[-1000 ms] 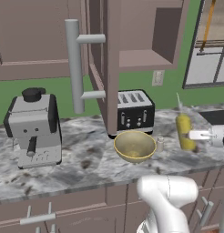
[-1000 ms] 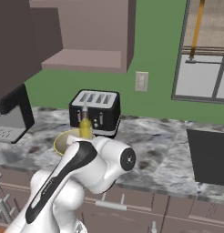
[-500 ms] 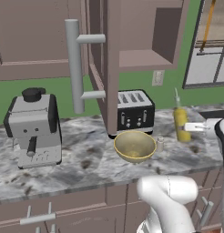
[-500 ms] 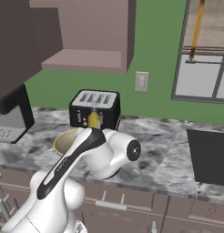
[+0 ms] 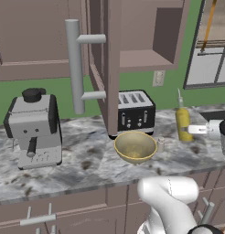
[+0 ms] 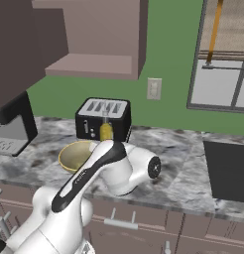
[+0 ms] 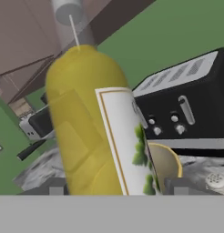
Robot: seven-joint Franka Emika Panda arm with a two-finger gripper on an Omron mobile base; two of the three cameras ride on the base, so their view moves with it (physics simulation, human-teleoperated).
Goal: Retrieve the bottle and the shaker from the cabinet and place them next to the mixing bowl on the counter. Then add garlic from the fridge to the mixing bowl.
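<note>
Gripper (image 7: 114,187) pinches bottle (image 5: 183,124) | we advise setting it upright right of bowl (image 5: 135,146), clear of shaker (image 5: 160,145)

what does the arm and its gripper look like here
The arm is glossy white with rounded, bulbous links, a black stripe along one link and a dark round cap on a joint. The gripper has two small dark grey, blocky fingertips; in the left base view its hand is pale grey. No cables visible.
</note>
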